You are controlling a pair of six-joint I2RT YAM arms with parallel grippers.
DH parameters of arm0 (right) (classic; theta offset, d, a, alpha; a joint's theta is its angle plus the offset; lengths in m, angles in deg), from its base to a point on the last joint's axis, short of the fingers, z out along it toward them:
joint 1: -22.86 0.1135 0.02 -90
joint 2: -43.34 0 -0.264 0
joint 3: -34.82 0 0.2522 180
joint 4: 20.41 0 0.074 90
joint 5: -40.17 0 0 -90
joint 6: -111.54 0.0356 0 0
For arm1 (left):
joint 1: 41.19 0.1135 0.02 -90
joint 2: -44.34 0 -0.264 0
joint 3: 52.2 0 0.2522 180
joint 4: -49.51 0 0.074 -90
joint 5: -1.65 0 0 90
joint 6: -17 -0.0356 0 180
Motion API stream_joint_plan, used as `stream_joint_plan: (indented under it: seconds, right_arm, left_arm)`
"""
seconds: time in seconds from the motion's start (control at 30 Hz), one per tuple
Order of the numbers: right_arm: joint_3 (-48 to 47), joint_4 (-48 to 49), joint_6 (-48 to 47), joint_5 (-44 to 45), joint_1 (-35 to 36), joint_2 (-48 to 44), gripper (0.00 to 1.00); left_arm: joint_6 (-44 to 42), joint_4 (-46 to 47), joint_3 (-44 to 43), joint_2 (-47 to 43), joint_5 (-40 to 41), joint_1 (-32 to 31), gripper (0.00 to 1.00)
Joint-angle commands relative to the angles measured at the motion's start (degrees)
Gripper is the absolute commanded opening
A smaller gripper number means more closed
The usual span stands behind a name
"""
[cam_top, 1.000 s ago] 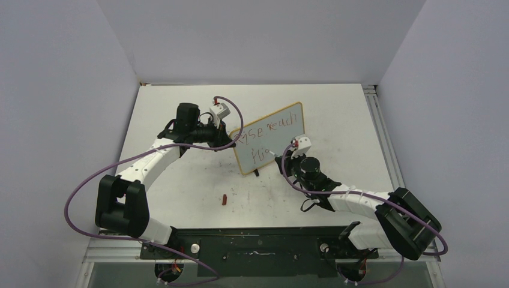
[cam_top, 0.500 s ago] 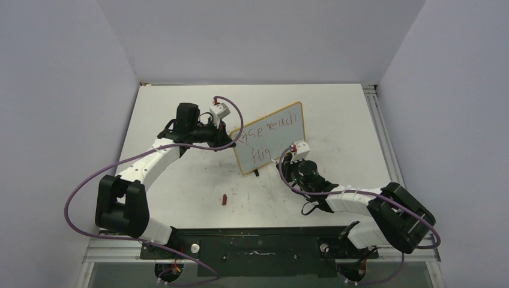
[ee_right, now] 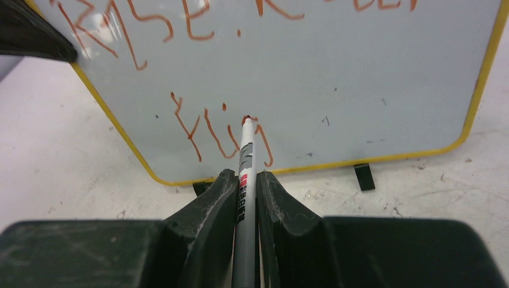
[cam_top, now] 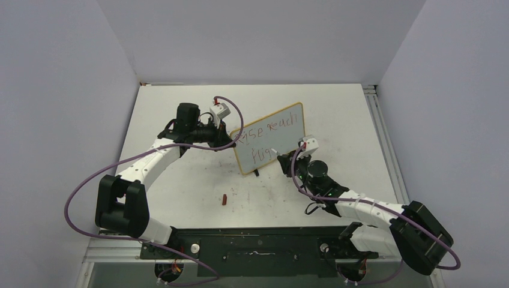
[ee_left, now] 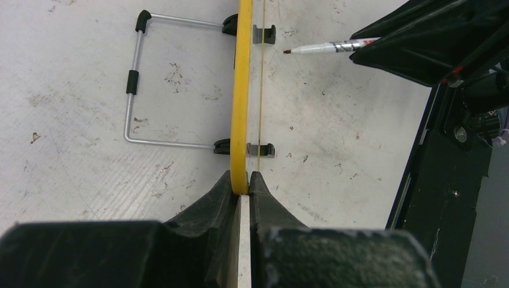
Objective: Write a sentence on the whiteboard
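Observation:
The whiteboard (cam_top: 282, 141) stands upright mid-table, yellow-framed, tilted in the top view. My left gripper (cam_top: 231, 140) is shut on its left edge; in the left wrist view the yellow frame (ee_left: 242, 90) runs edge-on between my pads. The sentence (ee_right: 138, 33) reads "Ryse reach" on the upper line and "Hig" (ee_right: 210, 135) below. My right gripper (ee_right: 245, 180) is shut on a grey marker (ee_right: 245, 162). Its red tip is held clear of the board, in front of the "g". The marker also shows in the left wrist view (ee_left: 330, 47).
A small red marker cap (cam_top: 224, 199) lies on the table in front of the board. The board's wire stand (ee_left: 139, 84) sticks out behind it. Black feet (ee_right: 362, 176) sit under the frame. Grey walls close in the table on three sides.
My right arm has swung right and its wrist has moved up along the board. The lower line has grown from "Hi" to "Hig". The left gripper and board have not moved.

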Motion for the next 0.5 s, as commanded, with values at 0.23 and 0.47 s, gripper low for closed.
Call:
stream_joint_plan:
  seconds: [0.23,0.47]
  right_arm:
    - [-5.15,2.23,-2.87,2.88,-0.44,-1.10,0.05]
    - [-6.13,4.78,-3.19,2.51,-1.20,2.96,0.05]
  left_arm:
    - [-1.83,-1.41,-1.04,-0.97,-0.51,-0.43,0.00]
    - [-1.83,-1.40,-1.07,-0.97,-0.52,-0.43,0.00]
